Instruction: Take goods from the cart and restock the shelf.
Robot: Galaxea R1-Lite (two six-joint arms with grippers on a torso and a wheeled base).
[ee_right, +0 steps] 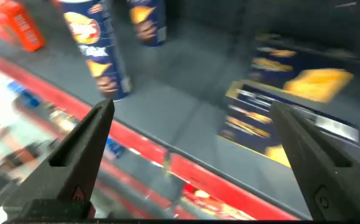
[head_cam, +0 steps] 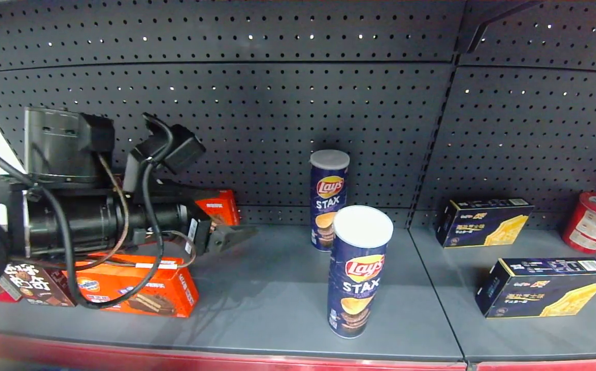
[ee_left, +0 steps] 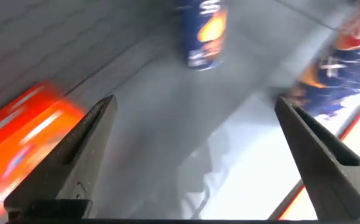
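L gripper [ee_left: 192,102] jaws wide apart, empty; R gripper [ee_right: 189,106] likewise; cylindrical chip can [head_cam: 360,270] upright, matte shelf [head_cam: 267,288].

A black pegboard wall [head_cam: 277,103] is seen across the back, from 9 to 3 o'clock in the head view. At 8 o'clock an orange box [head_cam: 169,293] is laid flat, and a dark brown box [head_cam: 35,283] is set just beside it on its 9 o'clock side, partly hidden. A second orange box [head_cam: 220,206] is found at 1 o'clock of the first, close to the pegboard wall. At 3 o'clock a dark blue box [head_cam: 483,221] is placed near the wall, and a front dark blue box [head_cam: 540,286] is laid apart from it, at its 5 o'clock. A red cup [head_cam: 592,221] is seen at the far 3 o'clock edge. A black bracket [head_cam: 483,26] is fixed at 1 o'clock.
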